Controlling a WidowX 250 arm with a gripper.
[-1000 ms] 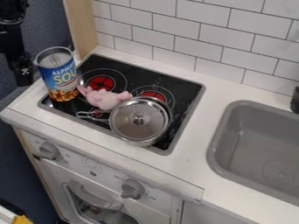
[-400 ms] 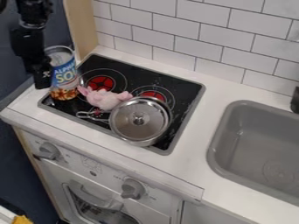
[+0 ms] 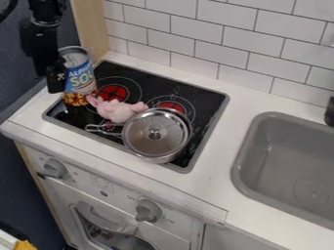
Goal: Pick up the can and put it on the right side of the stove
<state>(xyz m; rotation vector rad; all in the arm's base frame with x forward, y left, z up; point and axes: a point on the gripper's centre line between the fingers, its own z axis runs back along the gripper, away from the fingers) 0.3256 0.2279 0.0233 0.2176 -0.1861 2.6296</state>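
At the upper left, the black gripper (image 3: 57,79) hangs down against the left side of the can (image 3: 81,78), overlapping its edge. The can has a blue label with a red and orange lower part and an open-looking metallic top. It stands at the back left part of the black stove (image 3: 207,105), left of the left red burner. Whether it rests on the stove or is slightly raised I cannot tell. The can hides part of the stove's left edge.
A pink plush toy (image 3: 117,110) lies just right of the can. Beside it, a lidded metal pot (image 3: 156,134) stands on the front of the stove. A grey sink (image 3: 244,166) is at the right; the tiled wall (image 3: 196,29) runs behind.
The gripper has come in from the upper left, moving right and down against the can. The can has shifted a little right and toward the back.
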